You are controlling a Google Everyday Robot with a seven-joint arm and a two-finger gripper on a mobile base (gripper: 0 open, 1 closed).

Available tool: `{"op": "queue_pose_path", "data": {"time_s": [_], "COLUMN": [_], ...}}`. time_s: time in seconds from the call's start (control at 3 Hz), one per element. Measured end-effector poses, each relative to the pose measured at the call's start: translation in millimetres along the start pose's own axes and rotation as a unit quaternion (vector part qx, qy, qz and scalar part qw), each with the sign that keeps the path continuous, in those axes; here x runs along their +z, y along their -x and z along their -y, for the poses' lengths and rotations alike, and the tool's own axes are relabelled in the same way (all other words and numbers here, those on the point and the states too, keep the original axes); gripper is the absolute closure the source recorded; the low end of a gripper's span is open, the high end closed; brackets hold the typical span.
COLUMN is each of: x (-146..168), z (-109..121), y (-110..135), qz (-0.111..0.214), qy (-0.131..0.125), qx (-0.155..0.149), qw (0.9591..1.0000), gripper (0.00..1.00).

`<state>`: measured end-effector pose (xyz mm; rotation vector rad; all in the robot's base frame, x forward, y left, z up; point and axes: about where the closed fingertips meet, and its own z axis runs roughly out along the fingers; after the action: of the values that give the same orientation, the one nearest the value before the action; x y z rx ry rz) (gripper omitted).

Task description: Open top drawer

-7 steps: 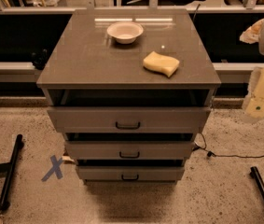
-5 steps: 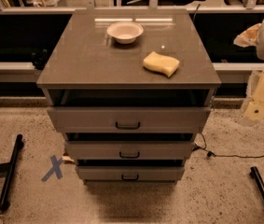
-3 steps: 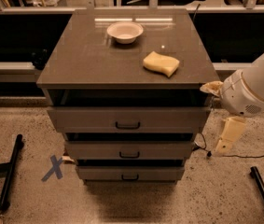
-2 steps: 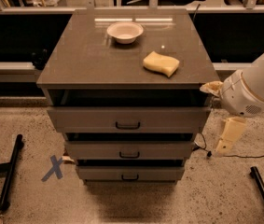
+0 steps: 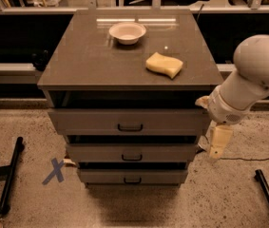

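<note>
Top drawer point(image 5: 129, 121), front set slightly forward, dark gap above; gripper point(image 5: 218, 145) held at its 4 o'clock, just beside; grip state cannot be told.

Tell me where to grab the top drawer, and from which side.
Take the top drawer by the dark loop handle at the centre of its front. The rest of the front is flat, and the loop juts forward, so come in from the front. The pincer hangs beside the drawer's right end, so it likely must move to the centre first.

White bowl point(image 5: 127, 32) and yellow sponge point(image 5: 164, 64) lie apart on cabinet top point(image 5: 84, 61).
</note>
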<state>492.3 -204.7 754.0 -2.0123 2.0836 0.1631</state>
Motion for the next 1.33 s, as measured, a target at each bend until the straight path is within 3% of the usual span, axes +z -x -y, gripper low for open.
{"op": "queue_pose_path", "data": {"time_s": [0.33, 0.67, 1.0, 1.33], "x": [27.5, 37.2, 44.9, 57.5], "z": [14.6, 31.1, 45.1, 56.7], "y": [-8.9, -11.2, -11.1, -9.3], "qz": [-0.021, -0.031, -0.03, -0.009], "qy": [0.011, 0.0, -0.018, -0.034], "qx": [0.003, -0.001, -0.01, -0.014], "qw": [0.9997, 0.9995, 0.9994, 0.9993], "gripper": [0.0, 0.0, 0.0, 0.0]}}
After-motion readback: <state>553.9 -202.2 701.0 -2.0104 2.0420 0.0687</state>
